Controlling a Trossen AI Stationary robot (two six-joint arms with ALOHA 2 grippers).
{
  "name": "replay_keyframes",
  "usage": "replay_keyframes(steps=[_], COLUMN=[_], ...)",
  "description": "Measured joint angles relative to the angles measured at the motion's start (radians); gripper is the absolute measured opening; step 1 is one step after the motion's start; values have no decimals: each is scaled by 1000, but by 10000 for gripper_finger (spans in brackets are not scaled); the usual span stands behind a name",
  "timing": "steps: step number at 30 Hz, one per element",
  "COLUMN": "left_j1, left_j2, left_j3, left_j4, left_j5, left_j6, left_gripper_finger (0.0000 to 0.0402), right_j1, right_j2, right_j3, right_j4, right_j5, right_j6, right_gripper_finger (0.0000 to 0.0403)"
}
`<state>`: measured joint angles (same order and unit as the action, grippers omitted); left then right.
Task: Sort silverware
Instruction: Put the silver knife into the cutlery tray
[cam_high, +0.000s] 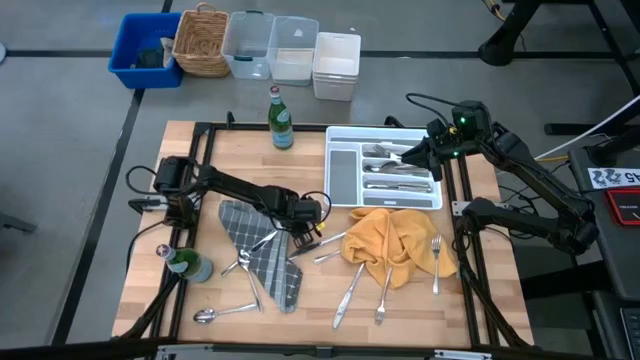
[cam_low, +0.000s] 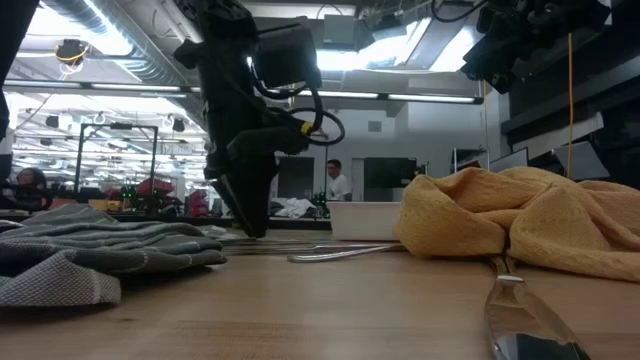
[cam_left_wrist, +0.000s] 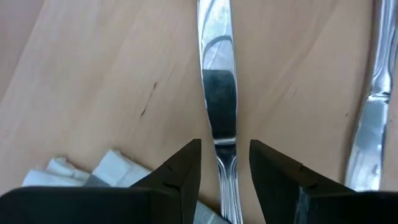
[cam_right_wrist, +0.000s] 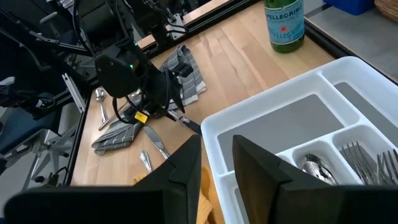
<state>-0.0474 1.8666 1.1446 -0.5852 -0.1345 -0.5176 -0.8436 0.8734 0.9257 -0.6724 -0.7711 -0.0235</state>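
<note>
Left pincer (cam_left_wrist: 225, 163) is down at the worktop (cam_left_wrist: 93, 74) with its fingers apart, straddling a knife (cam_left_wrist: 219, 93). The knife's long axis runs straight out ahead between the 2 fingers, handle end nearest, so my guess is the next move is just to close. It isn't held yet. A grey cloth (cam_high: 262, 255) corner sits right beside the fingers, and another piece of silverware (cam_left_wrist: 368, 124) lies parallel, near but apart, so it could get nudged. Further out, loose silverware lies around the yellow cloth (cam_high: 395, 240). Farthest off, the right pincer (cam_right_wrist: 216, 163) hangs over the tray (cam_high: 345, 175), fingers apart and nothing in them. The tray already holds forks (cam_right_wrist: 367, 158) and spoons (cam_right_wrist: 317, 168).
</note>
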Motion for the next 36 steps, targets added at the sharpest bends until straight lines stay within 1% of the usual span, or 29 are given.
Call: replay_keyframes(steps=[8, 10, 18, 22, 25, 30, 36], left_j1=[-4, -3, -2, -5, -5, -3, -3], left_j2=[48, 49, 51, 51, 51, 51, 55], left_j3=[5, 5, 3, 2, 2, 1, 35], left_j4=[-2, -5, -12, -12, -11, -6, -20], left_j5=[-8, -6, -5, -3, 12, 43, 73], left_j6=[2, 2, 2, 1, 0, -13, -32], left_gripper_finger=[125, 118, 42, 17, 17, 32, 28], right_j1=[0, 0, 0, 0, 0, 0, 0], right_j2=[0, 0, 0, 0, 0, 0, 0], right_j3=[0, 0, 0, 0, 0, 0, 0], right_j4=[1, 2, 29, 29, 29, 28, 28], right_j5=[1, 1, 3, 3, 3, 3, 3], right_j6=[0, 0, 0, 0, 0, 0, 0], right_gripper_finger=[96, 96, 96, 96, 96, 96, 96])
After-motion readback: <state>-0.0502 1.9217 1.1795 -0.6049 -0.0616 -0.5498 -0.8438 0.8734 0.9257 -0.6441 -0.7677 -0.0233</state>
